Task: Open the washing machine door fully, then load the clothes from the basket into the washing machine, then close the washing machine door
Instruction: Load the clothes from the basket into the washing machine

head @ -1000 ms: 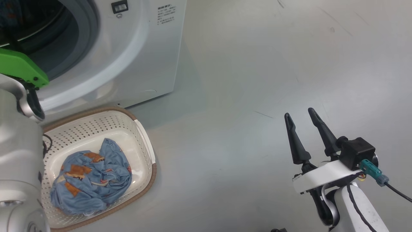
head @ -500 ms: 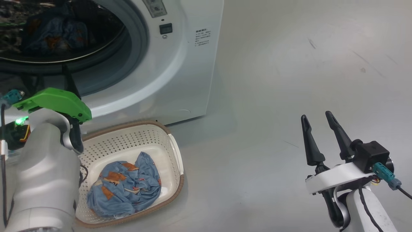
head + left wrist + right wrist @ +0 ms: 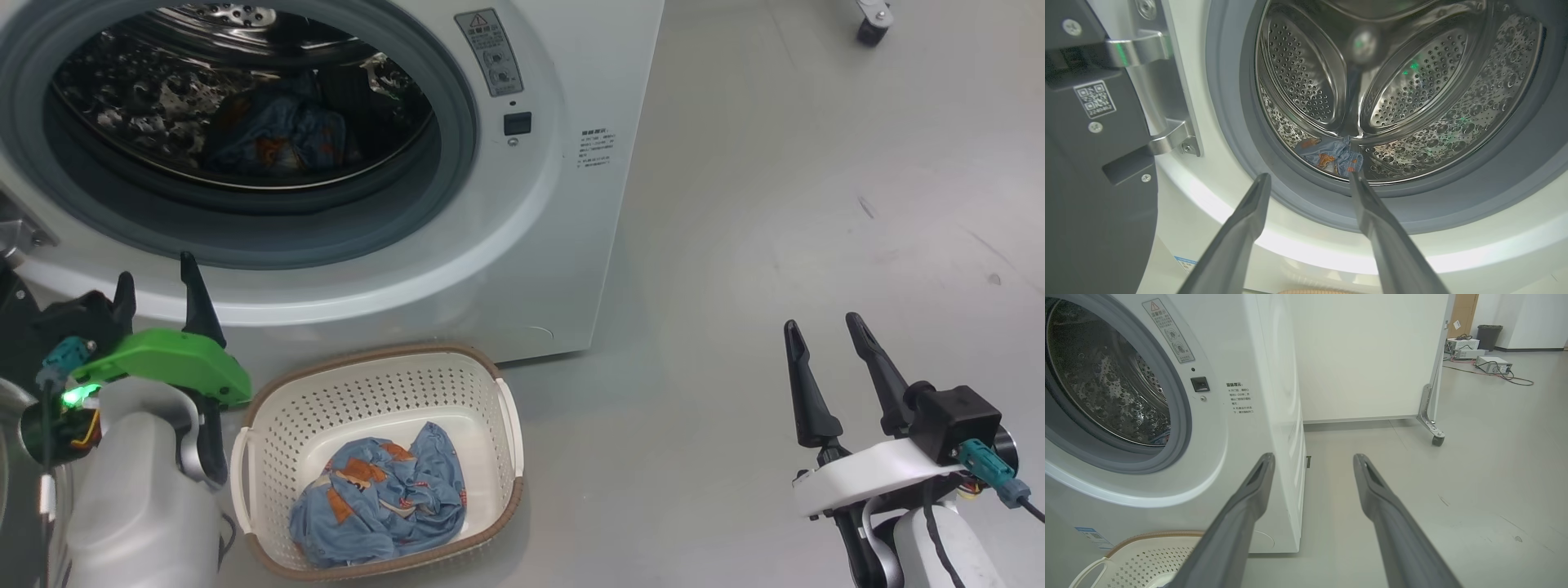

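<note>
Washing machine [image 3: 571, 245] open, one garment [image 3: 273, 135] in drum [image 3: 1306, 73]; clothes [image 3: 384, 502] in basket [image 3: 508, 425] at its foot. Left gripper [image 3: 156, 269] before its mouth, right gripper [image 3: 821, 321] well aside, both splayed, empty

**Half loaded, wide open**

The big white front-loading washing machine [image 3: 571, 245] stands just ahead of the left gripper [image 3: 155, 278]. Its dark door [image 3: 1094, 204] stands wide open on a metal hinge, to that gripper's left. One light-blue printed garment [image 3: 273, 135] lies low in the perforated steel drum [image 3: 1306, 73]. A second garment [image 3: 380, 502] sits crumpled in the cream perforated plastic basket [image 3: 367, 392], just right of the gripper.
</note>
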Controlling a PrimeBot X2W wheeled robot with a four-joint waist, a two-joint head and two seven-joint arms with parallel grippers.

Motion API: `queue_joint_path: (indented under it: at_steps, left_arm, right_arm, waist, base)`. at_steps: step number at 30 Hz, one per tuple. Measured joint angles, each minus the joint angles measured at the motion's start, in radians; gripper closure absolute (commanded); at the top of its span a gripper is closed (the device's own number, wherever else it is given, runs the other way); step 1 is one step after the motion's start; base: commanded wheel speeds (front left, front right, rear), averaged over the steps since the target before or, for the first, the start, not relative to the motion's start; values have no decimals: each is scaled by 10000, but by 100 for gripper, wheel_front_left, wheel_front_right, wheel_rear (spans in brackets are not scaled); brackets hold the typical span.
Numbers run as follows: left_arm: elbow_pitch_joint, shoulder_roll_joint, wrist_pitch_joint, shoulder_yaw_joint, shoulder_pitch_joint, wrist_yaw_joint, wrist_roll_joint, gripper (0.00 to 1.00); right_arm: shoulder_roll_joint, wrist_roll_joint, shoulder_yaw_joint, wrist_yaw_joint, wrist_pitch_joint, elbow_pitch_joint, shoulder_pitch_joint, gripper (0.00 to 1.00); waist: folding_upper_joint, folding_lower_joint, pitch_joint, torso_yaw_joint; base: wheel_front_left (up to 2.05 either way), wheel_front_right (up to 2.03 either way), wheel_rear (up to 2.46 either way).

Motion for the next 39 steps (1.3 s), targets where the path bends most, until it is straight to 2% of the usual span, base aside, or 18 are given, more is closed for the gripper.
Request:
queue_joint_path:
  at_steps: [11,23,39]
  left_arm:
    - [-1921,0,0,-86,2247,-81,244,0]
    - [-3737,6,0,100,4454,-94,232,0]
    - [-5459,25,0,-240,5901,-94,-111,0]
  right_arm:
    - [-58,-48,-117,0,0,17,468,0]
    - [-161,-82,73,0,0,17,895,0]
    - [-203,-104,-33,0,0,-222,1125,0]
  waist:
    - [0,0,-911,484]
    - [0,0,-1824,633]
    - [0,0,-2028,492]
  base:
    - [0,0,0]
    - [0,0,0]
    - [0,0,0]
